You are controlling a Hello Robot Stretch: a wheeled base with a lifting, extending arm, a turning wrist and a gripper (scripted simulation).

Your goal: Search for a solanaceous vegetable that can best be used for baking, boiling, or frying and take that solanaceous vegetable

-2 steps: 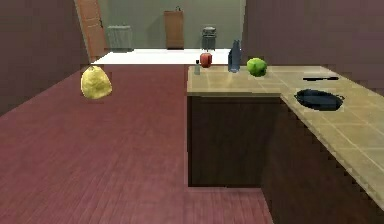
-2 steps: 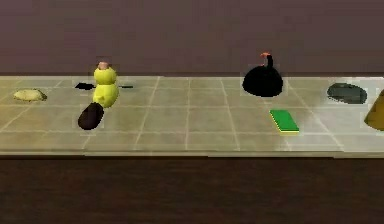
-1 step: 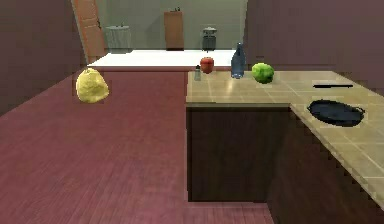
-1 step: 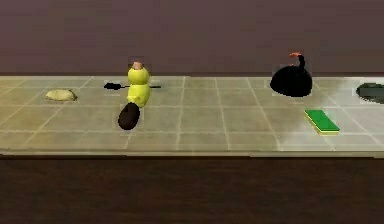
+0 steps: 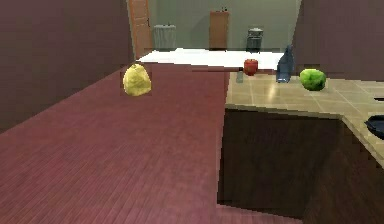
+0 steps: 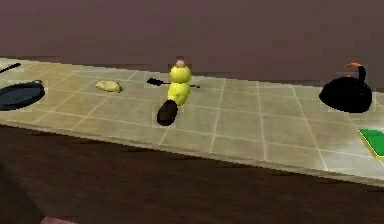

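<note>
Gripper state: can't tell from these pics. Likely potato = yellow lumpy rounded blob (image 5: 137,80) seen against the red-brown plank floor (image 5: 90,150), well left of the left edge of the tan tiled counter (image 5: 280,98); resting or hanging, can't tell. Risk is mis-ID, so a wrong grab: pale tan lump (image 6: 108,86) nr counter's far edge and dark brown oval (image 6: 167,113) just beside a yellow stacked object (image 6: 178,85) mid-counter look equally potato-ish, and red round fruit (image 5: 250,66) at far-left corner may be tomato; black round pan (image 6: 20,95) and green flat thing (image 6: 373,142) are cut off at the arm side view's edges.
</note>
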